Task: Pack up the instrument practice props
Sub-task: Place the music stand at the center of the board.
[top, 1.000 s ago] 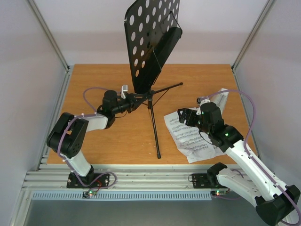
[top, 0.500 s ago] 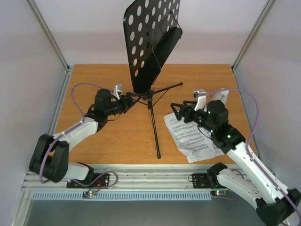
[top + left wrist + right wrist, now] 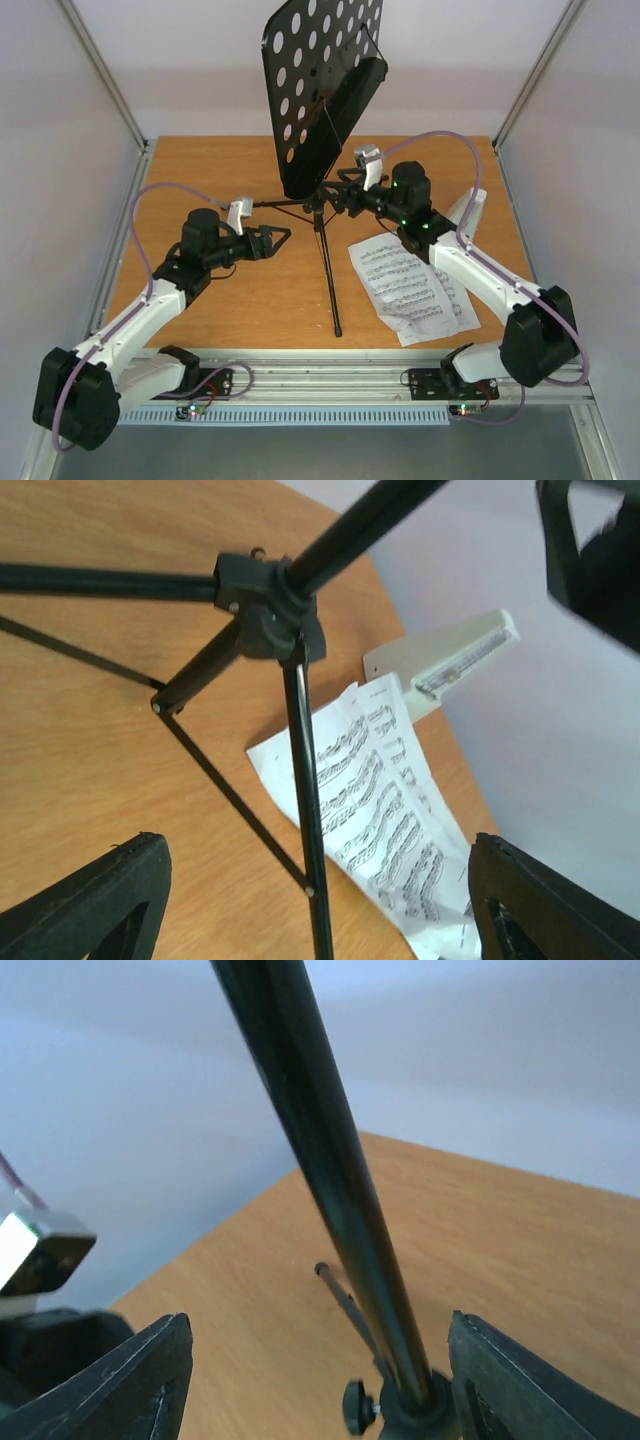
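- Orange-brown wood forms the table, walled in by pale panels with a metal frame at the corners.
- The music stand is upright at the middle of the table, tripod legs spread and round-holed desk tilted overhead. It is not yet folded or laid down.
- Sheet-music pages lie flat and loose on the wood to the right of the stand's legs, with one edge a little crumpled. They are not gathered up.
- The metronome sits just beyond the pages toward the right wall, apparently with its cover on. In the overhead view the right arm partly hides it.
- The right gripper is at the stand's pole just above the leg hub. Its jaws are wide with the pole between them, and I see no finger pressing on the pole.
- The left gripper hangs to the left of the tripod, apart from it, jaws spread wide and holding nothing.
- My judgement is that packing has barely begun. All three props are out, no case or box shows, and collapsing the stand looks like the step in hand.
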Action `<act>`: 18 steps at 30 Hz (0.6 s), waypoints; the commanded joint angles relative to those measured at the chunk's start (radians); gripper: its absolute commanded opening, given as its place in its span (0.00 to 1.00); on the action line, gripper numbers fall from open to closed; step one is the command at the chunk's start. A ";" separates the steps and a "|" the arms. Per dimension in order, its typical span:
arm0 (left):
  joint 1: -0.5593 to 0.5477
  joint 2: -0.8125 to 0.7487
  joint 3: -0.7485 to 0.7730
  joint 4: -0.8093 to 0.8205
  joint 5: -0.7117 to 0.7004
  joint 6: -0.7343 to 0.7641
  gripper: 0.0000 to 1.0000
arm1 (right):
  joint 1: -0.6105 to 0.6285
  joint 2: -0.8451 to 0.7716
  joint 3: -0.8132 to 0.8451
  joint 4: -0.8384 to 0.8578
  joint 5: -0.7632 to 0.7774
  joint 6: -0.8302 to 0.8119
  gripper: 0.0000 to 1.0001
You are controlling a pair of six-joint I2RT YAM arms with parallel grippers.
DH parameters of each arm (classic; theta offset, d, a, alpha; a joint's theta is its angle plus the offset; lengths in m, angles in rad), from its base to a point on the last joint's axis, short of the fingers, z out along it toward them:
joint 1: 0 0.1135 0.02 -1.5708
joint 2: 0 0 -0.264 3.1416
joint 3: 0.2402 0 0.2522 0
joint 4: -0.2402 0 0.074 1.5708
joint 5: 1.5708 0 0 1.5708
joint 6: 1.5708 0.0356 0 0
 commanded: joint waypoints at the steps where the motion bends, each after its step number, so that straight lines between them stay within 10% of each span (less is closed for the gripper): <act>1: -0.038 -0.029 -0.036 -0.022 0.025 0.099 0.81 | -0.003 0.083 0.092 0.091 -0.049 -0.088 0.70; 18: -0.088 0.029 -0.125 0.106 0.001 0.085 0.77 | 0.009 0.291 0.297 0.058 -0.133 -0.170 0.19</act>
